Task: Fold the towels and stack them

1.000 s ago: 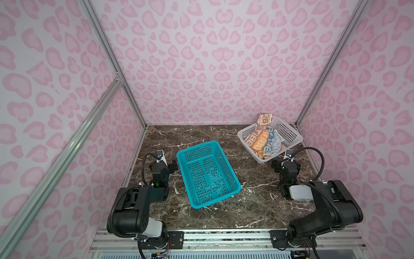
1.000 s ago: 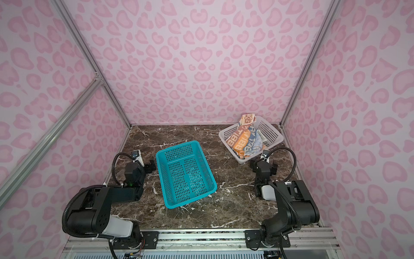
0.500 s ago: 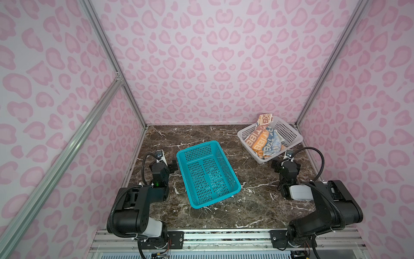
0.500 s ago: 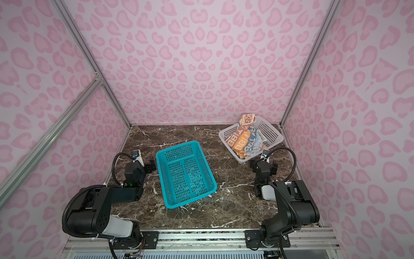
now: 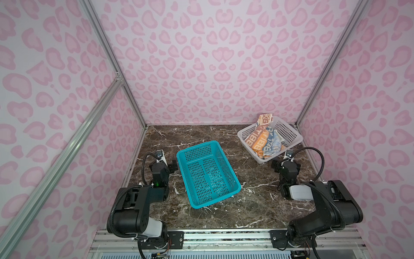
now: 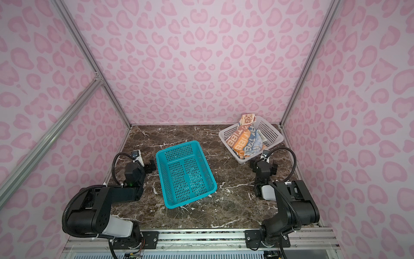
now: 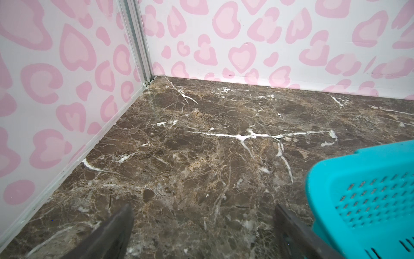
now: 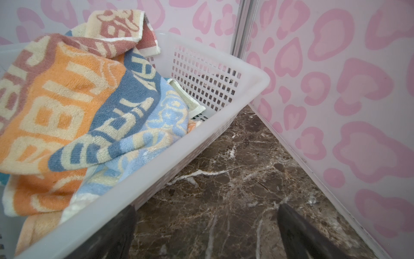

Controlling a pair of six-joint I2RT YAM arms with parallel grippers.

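3 towels in wht basket

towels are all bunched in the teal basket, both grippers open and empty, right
No: the towels are bunched in the white basket, as both top views show; the teal basket holds nothing. The left gripper and right gripper are open and empty.

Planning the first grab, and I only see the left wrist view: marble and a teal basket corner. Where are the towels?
Observer: The towels lie crumpled in the white basket at the far right corner.
Operator: Anything in the teal basket?
Observer: No, it holds nothing in both top views.
Operator: Is the right gripper holding anything?
Observer: No, it is open and empty, just beside the white basket.
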